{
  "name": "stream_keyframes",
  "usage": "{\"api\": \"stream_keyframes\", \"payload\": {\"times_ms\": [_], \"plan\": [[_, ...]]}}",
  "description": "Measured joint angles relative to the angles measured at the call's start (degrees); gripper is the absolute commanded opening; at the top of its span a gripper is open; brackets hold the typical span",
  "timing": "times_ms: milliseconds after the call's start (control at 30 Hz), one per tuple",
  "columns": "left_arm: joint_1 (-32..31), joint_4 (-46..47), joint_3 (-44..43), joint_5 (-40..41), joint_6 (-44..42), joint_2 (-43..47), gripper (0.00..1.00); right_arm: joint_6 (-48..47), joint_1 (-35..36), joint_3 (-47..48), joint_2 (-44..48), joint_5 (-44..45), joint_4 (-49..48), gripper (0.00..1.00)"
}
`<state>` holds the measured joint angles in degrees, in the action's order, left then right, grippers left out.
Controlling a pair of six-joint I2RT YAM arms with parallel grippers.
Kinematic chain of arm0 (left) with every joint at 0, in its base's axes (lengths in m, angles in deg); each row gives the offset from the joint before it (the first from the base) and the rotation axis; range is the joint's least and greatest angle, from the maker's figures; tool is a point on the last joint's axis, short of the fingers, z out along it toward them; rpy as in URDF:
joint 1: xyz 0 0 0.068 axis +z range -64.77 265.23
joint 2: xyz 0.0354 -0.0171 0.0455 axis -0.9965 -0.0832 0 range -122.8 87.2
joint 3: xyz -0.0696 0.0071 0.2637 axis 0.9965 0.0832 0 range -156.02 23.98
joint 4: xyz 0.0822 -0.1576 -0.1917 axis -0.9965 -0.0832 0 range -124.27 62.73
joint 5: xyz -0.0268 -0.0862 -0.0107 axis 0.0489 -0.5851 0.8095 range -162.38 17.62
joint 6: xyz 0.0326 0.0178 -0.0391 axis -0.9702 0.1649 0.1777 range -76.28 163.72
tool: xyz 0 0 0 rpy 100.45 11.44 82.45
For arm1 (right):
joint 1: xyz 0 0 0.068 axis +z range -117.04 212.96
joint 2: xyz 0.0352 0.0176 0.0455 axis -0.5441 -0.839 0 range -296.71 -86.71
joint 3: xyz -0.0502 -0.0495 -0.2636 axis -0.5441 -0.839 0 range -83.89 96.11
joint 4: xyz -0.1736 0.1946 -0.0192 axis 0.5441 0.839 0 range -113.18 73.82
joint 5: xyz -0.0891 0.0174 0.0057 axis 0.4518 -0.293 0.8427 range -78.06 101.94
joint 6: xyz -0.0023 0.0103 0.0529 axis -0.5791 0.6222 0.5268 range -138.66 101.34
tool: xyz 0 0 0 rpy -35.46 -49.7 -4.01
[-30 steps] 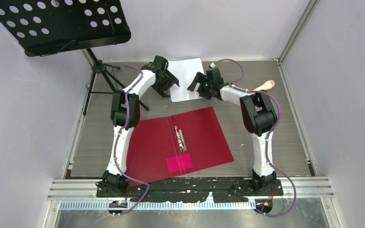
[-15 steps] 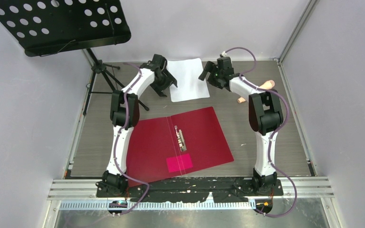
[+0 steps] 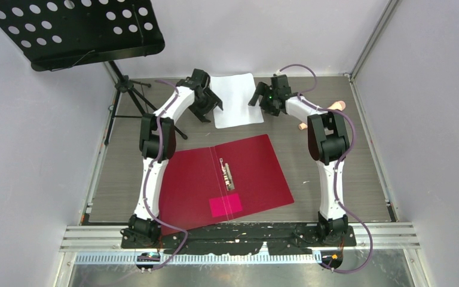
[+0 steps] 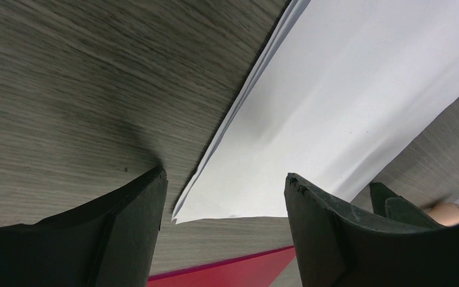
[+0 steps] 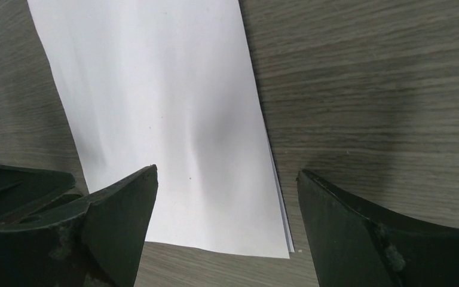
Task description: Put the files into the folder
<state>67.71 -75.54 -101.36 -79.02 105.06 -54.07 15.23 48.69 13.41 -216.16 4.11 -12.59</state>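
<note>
Folder (image 3: 194,179) laid open, flat on table (image 3: 358,167), lower centre; metal clip (image 3: 227,174) and pink patch (image 3: 225,205) exposed. Files (image 3: 234,98) laid flat beyond, upper centre, apart from folder. Left fingers (image 4: 137,209) spread about files' near corner; right fingers (image 5: 346,227) spread at files' right edge; nothing pinched. Music stand (image 3: 72,30) seen upper left.

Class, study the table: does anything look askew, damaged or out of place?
Yes. The files are not squared: their edges fan out, and the top sheet buckles slightly. The open folder lies skewed to the table. A peach object at the far right cannot be identified.
</note>
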Motion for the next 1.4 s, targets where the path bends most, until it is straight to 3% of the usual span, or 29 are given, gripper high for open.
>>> {"api": "stream_keyframes", "payload": {"times_ms": [733, 1100, 1233, 1400], "plan": [[-0.92, 0.2, -1.33, -2.08, 2.69, -1.18, 0.67, 0.76, 3.41, 6.6, -4.13, -10.27, 2.71, 0.94], [-1.05, 0.2, -1.33, -2.97, 2.51, -1.4, 0.52, 3.48, 3.41, 8.87, -6.27, -15.82, 2.49, 0.93], [-1.27, 0.57, -0.9, -3.76, 2.23, -1.42, 0.46, 4.09, 3.43, 9.49, -6.82, -16.65, 2.27, 0.85], [-1.55, 1.49, 0.31, -5.51, 1.16, -1.38, 0.42, 5.05, 3.69, 9.53, -7.34, -16.94, 2.12, 0.53]]}}
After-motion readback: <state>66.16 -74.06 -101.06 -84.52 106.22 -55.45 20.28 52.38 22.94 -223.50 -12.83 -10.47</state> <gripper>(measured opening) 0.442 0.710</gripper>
